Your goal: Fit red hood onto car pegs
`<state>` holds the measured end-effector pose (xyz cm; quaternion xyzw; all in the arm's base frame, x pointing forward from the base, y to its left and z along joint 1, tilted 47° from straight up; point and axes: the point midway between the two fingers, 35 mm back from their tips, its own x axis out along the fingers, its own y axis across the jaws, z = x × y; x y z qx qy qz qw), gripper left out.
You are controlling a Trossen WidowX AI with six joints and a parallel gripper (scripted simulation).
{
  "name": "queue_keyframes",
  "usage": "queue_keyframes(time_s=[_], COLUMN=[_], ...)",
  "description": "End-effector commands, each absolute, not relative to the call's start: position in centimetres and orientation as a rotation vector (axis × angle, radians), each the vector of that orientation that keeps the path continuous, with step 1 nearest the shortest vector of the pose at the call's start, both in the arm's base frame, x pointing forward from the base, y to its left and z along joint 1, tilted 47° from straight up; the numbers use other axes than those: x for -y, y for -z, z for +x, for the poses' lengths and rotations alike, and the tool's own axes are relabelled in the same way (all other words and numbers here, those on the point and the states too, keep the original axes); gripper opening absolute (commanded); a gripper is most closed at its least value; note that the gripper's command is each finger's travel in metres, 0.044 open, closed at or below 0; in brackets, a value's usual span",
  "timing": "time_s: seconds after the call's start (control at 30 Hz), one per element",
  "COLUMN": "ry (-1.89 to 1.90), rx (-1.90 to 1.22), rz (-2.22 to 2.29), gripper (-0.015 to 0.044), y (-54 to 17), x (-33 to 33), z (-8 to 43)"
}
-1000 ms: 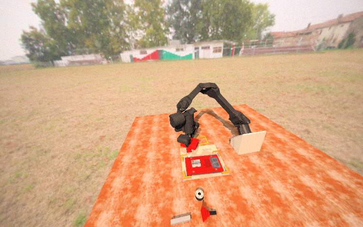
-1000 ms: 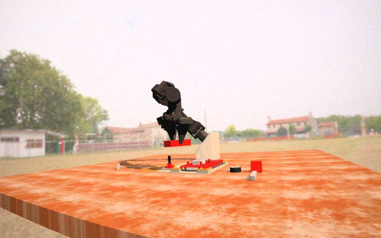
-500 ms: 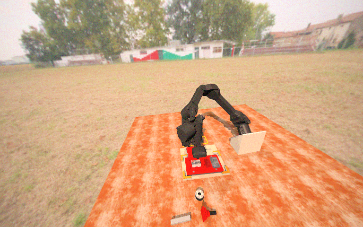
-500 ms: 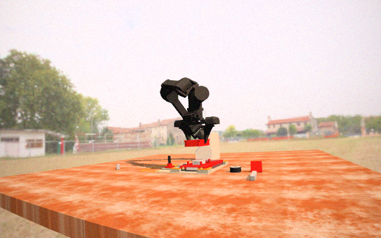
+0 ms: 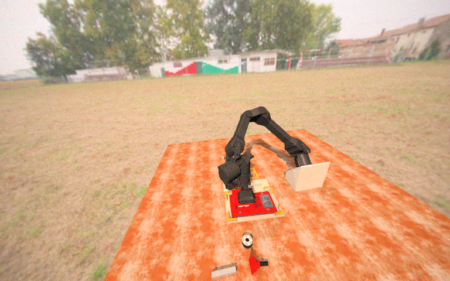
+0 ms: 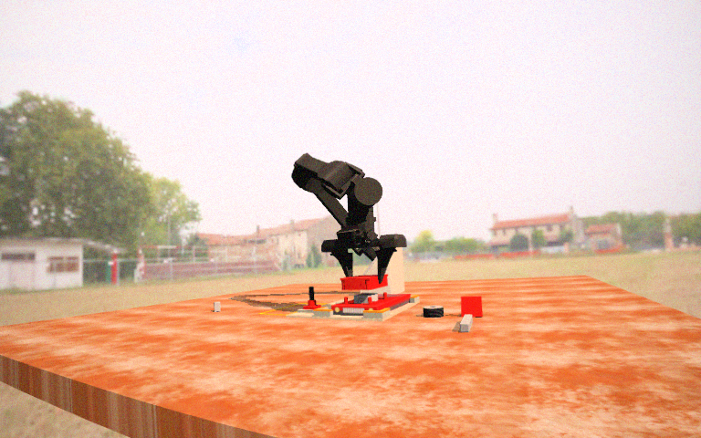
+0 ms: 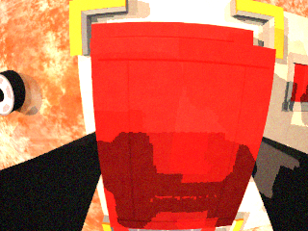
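My gripper is shut on the red hood, one finger on each side. The hood looks roughly level and hangs a little above the deck, with a gap beneath it in the exterior view. The red chassis sits in the pale jig with yellow corners. The grey engine block and a couple of short red pegs show below the hood. In the wrist view the hood hides the deck, engine and pegs, so I cannot tell how holes and pegs line up.
A black wheel, a red piece and a grey bar lie on one side. A black-and-red upright piece stands beside the jig. A small white block lies farther left.
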<state>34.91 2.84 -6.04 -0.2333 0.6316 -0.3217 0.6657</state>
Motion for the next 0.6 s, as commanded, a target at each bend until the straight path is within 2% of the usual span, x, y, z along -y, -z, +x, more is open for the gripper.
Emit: queue_keyframes(time_s=[0.0, 0.57], ry=[0.725, 0.724], rx=[-1.427, -1.431], rz=[-0.537, -0.541], gripper=[0.0000, 0.0000], y=[6.64, 6.72], x=[-2.35, -2.30], z=[34.85, 34.81])
